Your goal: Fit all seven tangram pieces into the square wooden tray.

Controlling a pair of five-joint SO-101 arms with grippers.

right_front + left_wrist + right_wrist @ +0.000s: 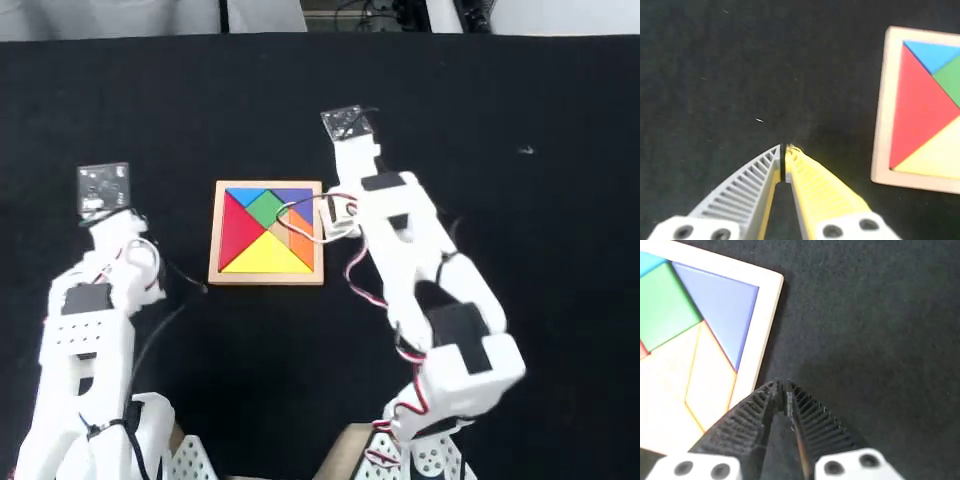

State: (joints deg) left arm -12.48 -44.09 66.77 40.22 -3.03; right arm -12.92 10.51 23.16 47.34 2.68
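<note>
L gripper (784, 149) closed, empty, R gripper (782, 385) closed, empty, beside tray (758, 335)

Pale wooden tray (215, 232), matt black cloth table (520, 250), ribbed plastic pincers.

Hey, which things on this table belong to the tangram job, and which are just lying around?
Job: square wooden tray; tangram pieces inside it; left claw and right claw, both shut.
Lying about: black table cover; black cable beside the tray.

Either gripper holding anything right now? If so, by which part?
Nothing is held. The left gripper is shut empty over the table; the right gripper is shut empty beside the tray.
</note>
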